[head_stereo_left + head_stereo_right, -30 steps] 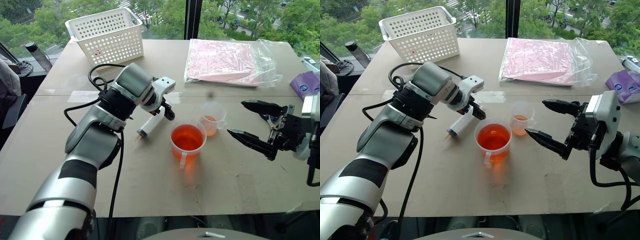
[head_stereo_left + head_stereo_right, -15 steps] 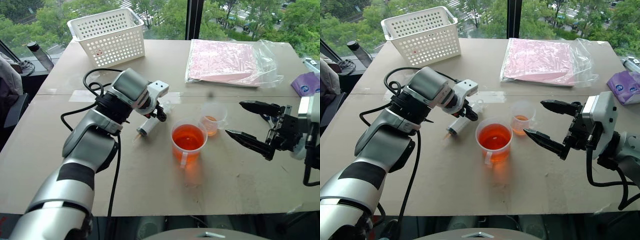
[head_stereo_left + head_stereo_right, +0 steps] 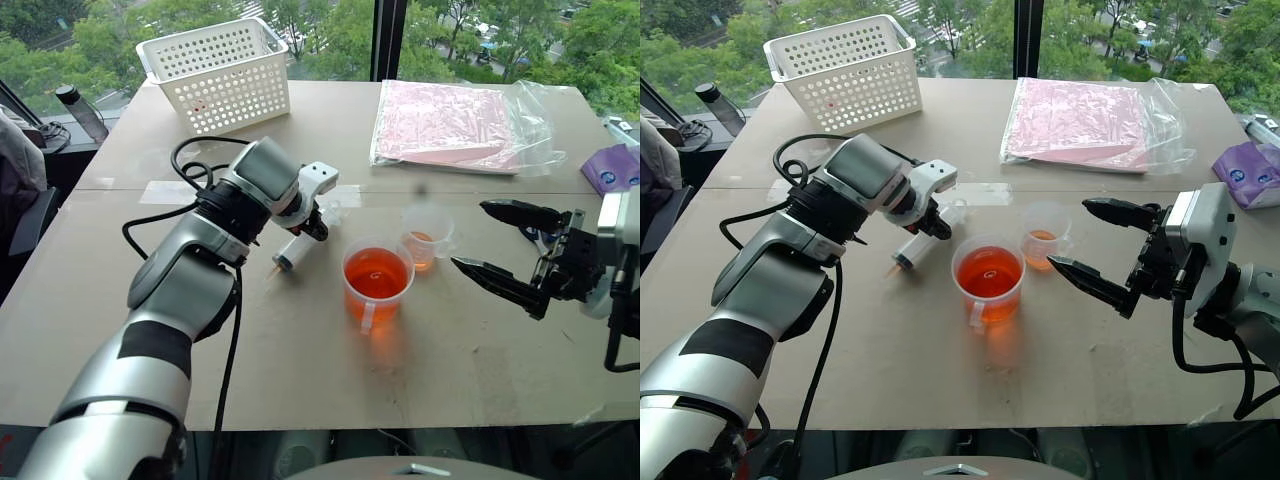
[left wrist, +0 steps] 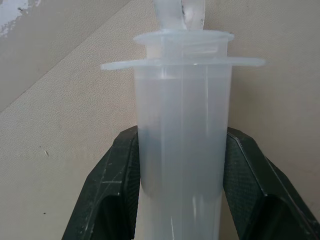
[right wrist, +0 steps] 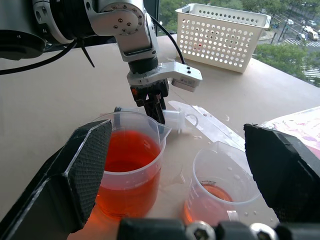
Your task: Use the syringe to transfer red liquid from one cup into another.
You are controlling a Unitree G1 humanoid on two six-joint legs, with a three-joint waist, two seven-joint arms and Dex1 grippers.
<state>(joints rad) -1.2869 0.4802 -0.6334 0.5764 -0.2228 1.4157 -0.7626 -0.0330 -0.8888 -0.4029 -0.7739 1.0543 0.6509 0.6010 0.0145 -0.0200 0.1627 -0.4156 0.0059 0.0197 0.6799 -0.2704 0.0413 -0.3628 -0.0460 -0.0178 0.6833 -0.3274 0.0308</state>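
Left pincer clamped on syringe barrel, black fingers pressed on both sides; syringe lies slanted on desk, tip toward robot. Measuring cup with red liquid just beside syringe, handle toward robot. Smaller cup close behind it, a little red liquid at bottom. Right pincer wide apart, empty, hovering near both cups. Far side of desk: white perforated basket, pink sheets in clear plastic bag. Purple packet at right edge. Dark bottle off desk's far-left corner.
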